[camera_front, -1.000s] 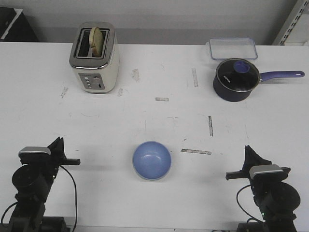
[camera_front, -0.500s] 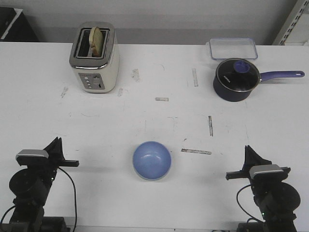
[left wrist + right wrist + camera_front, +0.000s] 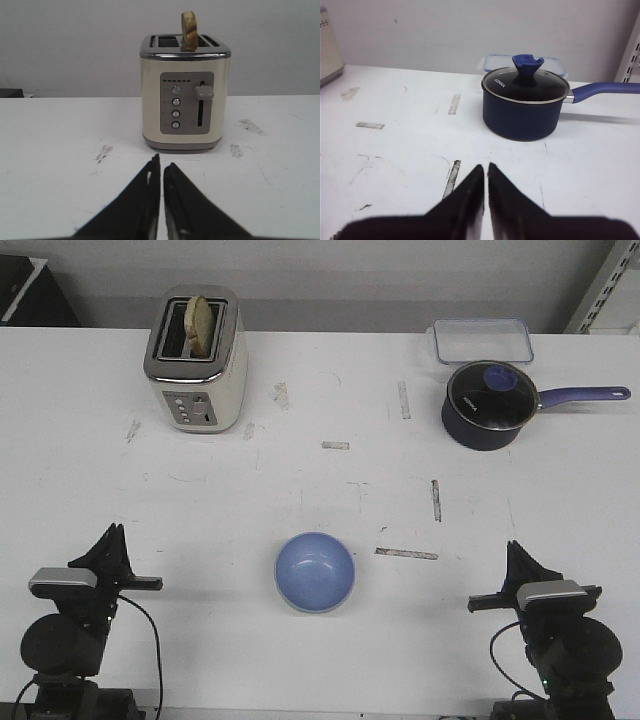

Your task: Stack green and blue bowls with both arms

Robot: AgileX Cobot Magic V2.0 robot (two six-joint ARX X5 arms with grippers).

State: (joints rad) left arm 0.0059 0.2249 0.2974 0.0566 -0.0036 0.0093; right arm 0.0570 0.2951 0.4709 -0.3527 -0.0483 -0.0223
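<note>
1. In the front view the blue bowl [image 3: 315,571] is seen upright on the white table [image 3: 330,490], near the front edge, roughly midway between the two arms.
2. Only a blue bowl is seen; whether a green one sits beneath it cannot be told.
3. The left gripper [image 3: 113,540] is seen at the 9 o'clock side of the bowl, well apart from it, pointed toward 12 o'clock.
4. In the left wrist view the left gripper [image 3: 161,167] is shown with its fingers almost together, only a thin slit between them, and nothing is held.
5. The right gripper [image 3: 516,552] is seen at the 3 o'clock side of the bowl, also well apart, pointed toward 12 o'clock.
6. In the right wrist view the right gripper [image 3: 485,170] is shown nearly closed and empty.
7. A cream toaster [image 3: 196,360] with a slice of bread [image 3: 201,322] standing in a slot is placed at about 11 o'clock from the bowl.
8. A dark blue saucepan [image 3: 489,405] with a glass lid is set at about 1 o'clock from the bowl, its handle pointed toward 3 o'clock.
9. A clear plastic container [image 3: 481,340] is seen just behind the saucepan.
</note>
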